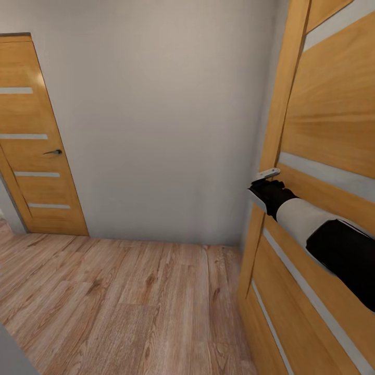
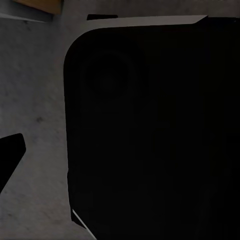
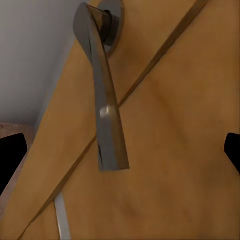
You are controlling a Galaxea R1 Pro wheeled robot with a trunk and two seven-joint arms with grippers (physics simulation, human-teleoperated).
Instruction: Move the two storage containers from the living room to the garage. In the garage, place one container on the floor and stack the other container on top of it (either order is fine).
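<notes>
The two storage containers are out of view. My right arm reaches toward a wooden slatted door point(image 1: 325, 130) at the right of the head view. My right gripper point(image 1: 266, 183) is at that door's metal lever handle point(image 1: 269, 173). In the right wrist view the handle point(image 3: 106, 95) hangs between the two dark fingertips point(image 3: 11, 155), which stand wide apart without touching it, so my right gripper point(image 3: 122, 155) is open. My left gripper point(image 2: 120, 155) shows one fingertip point(image 2: 11, 152) far out over grey floor, beside a large black body point(image 2: 155, 130).
A second wooden slatted door point(image 1: 36, 140), shut, with a dark handle point(image 1: 53, 152), stands at the left. A plain white wall point(image 1: 166, 120) runs between the doors. Light wood plank floor point(image 1: 120, 302) lies in front of me.
</notes>
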